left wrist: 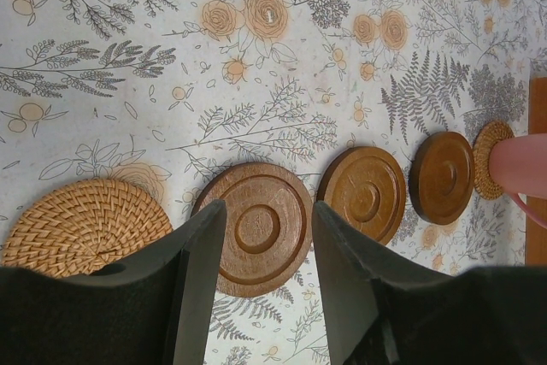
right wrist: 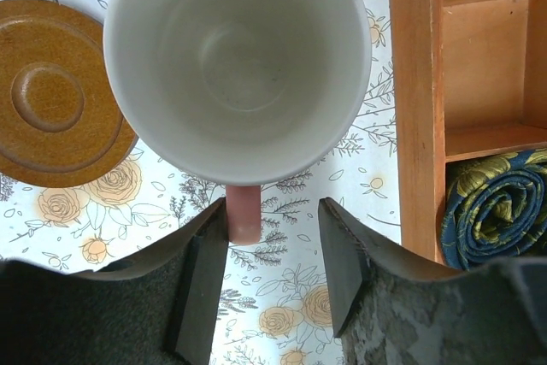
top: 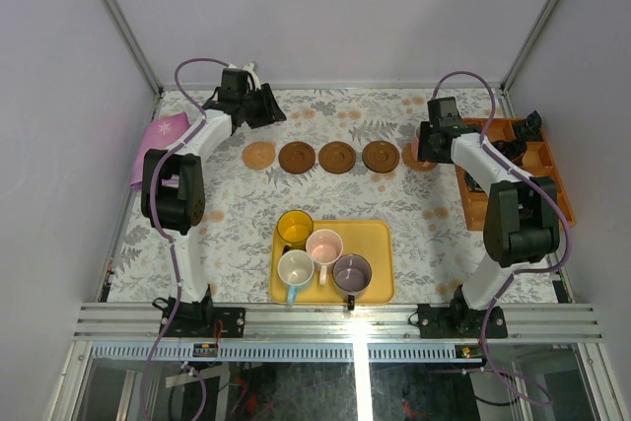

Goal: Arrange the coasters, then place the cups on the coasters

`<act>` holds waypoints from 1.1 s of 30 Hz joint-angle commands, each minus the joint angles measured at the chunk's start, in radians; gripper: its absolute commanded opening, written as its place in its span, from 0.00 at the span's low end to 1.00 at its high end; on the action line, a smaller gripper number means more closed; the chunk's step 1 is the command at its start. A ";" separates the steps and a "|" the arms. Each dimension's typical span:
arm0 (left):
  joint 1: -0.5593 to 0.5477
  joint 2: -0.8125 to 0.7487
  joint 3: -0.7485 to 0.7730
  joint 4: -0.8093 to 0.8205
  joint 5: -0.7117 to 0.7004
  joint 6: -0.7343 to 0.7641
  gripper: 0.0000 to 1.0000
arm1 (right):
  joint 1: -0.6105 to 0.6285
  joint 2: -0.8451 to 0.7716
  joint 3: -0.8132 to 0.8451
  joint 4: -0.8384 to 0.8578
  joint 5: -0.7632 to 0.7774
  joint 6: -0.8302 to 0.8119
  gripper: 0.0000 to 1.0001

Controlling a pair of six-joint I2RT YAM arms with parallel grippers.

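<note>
Right gripper (right wrist: 272,221): jaws parted, straddling the pink cup (right wrist: 238,66) handle, not clamping. The cup stands on the woven end coaster (left wrist: 489,160) (beside the wooden box (right wrist: 414,100)). Left gripper (left wrist: 269,220): released, empty, above a dark coaster (left wrist: 256,228). 4 other cups (top: 324,245) sit in the yellow tray (top: 380,234).

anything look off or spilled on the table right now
Nothing stands out. The five coasters lie flat in an even row, the pink cup stands upright at its right end, and the other four cups sit upright on the tray. No spill or damage shows.
</note>
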 commanded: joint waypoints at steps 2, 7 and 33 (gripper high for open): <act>0.002 0.001 -0.010 0.031 0.014 0.000 0.45 | -0.003 -0.043 -0.011 -0.011 0.025 0.008 0.50; 0.004 -0.001 -0.019 0.032 0.014 -0.007 0.45 | -0.003 -0.053 -0.028 -0.012 0.028 0.008 0.47; 0.002 -0.036 -0.052 0.026 0.033 0.011 0.47 | 0.100 -0.319 -0.064 -0.232 -0.222 0.054 0.54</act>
